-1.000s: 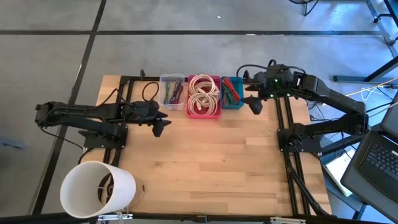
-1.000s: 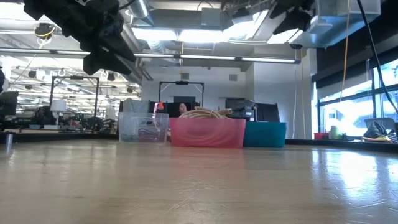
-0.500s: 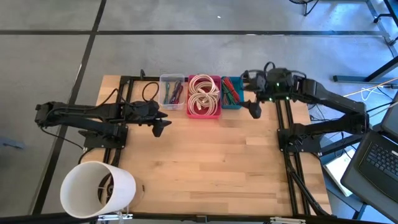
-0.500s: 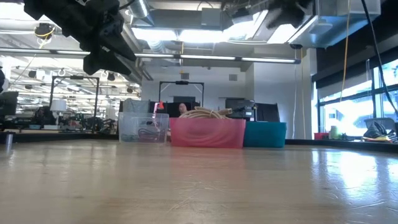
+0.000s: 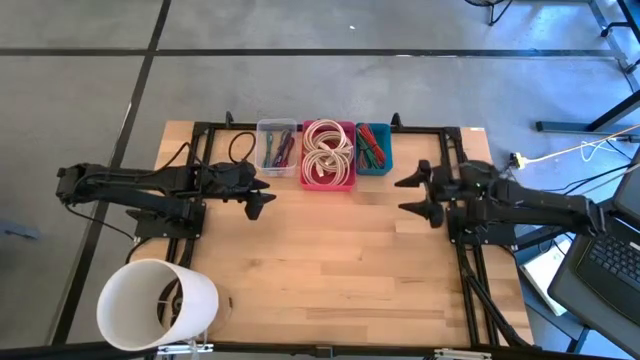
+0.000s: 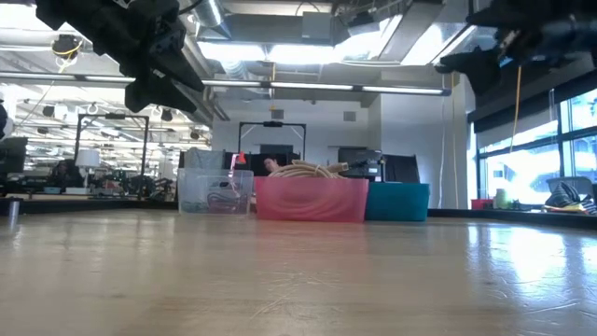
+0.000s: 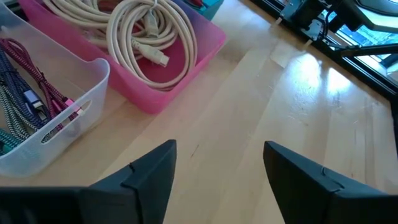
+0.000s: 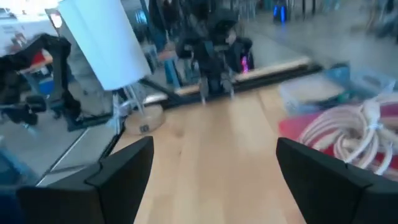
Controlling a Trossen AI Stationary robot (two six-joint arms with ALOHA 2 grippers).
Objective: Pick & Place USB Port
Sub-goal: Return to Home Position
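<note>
Your right gripper (image 5: 402, 196) has pulled back off the blue bin (image 5: 374, 172) to the tabletop's (image 5: 340, 270) right edge, fingers wide, empty. Left gripper (image 5: 260, 199) unmoved, fingers wide too. Cables (image 5: 327, 150) all binned; task looks done.

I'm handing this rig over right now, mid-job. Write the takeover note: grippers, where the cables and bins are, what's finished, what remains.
Left gripper: open, empty, above the wooden table, just in front of the clear plastic bin.
Right gripper: open, empty, above the table in front of the blue bin.
Bins in a row at the table's back edge: clear bin holds patterned cables, red bin holds white coiled cables, blue bin holds coloured cables.
Done: no loose cable shows on the table.
Left: probably only parking both arms at home.
</note>
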